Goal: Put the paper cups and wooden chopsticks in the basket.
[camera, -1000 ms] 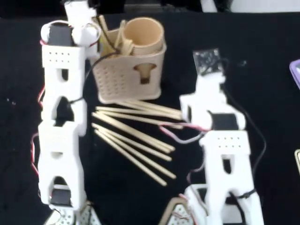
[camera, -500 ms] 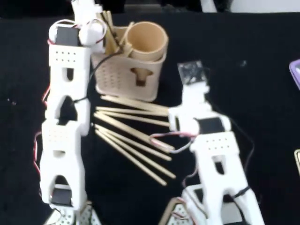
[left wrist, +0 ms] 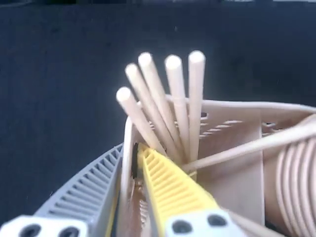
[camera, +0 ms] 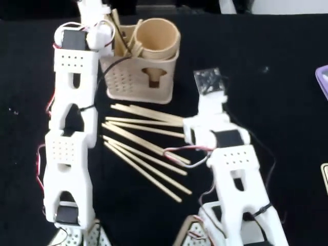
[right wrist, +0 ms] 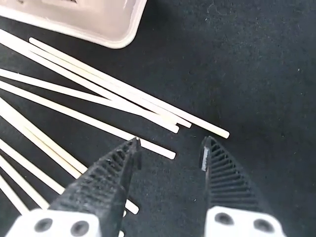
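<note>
A cream basket [camera: 128, 82] stands at the back of the black table with paper cups [camera: 156, 36] nested in it. Several wooden chopsticks [left wrist: 173, 98] lean upright in its corner. My left gripper [left wrist: 132, 150] sits at that corner, its grey and yellow jaws almost together with the basket's thin wall [left wrist: 127, 143] between them. Several more chopsticks [camera: 143, 151] lie fanned on the table in front of the basket. My right gripper [right wrist: 170, 145] hangs open low over their near ends [right wrist: 158, 150], with one chopstick's tip between its fingers.
A purple object [camera: 323, 79] shows at the right edge of the table. The two white arms [camera: 66, 154] flank the loose chopsticks. Black cloth lies bare to the right of the right arm [camera: 230, 148].
The right arm has swung left, bringing its gripper over the ends of the loose chopsticks. The left arm shifted a little at the basket, and the basket twisted and slid slightly.
</note>
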`<action>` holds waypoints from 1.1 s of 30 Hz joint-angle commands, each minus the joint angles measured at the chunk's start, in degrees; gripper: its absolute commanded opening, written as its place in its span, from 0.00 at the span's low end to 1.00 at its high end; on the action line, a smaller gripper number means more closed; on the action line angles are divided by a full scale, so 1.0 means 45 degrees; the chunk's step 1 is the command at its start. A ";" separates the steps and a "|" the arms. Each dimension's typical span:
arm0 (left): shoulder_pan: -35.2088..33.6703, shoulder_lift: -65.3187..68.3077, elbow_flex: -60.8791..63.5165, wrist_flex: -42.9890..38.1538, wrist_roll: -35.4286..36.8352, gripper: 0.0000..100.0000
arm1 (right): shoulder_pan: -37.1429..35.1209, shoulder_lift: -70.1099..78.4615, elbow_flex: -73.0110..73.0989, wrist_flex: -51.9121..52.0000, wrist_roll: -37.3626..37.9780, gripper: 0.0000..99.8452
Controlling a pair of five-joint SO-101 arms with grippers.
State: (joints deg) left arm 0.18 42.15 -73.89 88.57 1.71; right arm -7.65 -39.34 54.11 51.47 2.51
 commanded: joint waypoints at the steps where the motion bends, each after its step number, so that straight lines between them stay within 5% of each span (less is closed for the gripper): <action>1: 0.0107 0.0020 -0.0029 0.1270 0.0078 0.03 | -0.0215 -0.0010 -0.0107 -0.0254 -0.0059 0.20; 11: -0.0420 -0.0078 -0.0049 0.1817 0.0781 0.04 | -0.0215 -0.0010 -0.0127 -0.0274 -0.0059 0.20; 18: -0.0518 0.0078 -0.0049 0.1739 0.0781 0.15 | -0.0215 -0.0010 -0.0127 -0.0254 -0.0059 0.20; 33: -0.0537 -0.0059 -0.1280 -0.0508 0.0781 0.21 | -0.0215 -0.0010 -0.0127 -0.0274 -0.0039 0.20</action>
State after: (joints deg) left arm -1.49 43.12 -73.98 87.60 4.88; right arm -7.82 -39.34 54.11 51.47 2.51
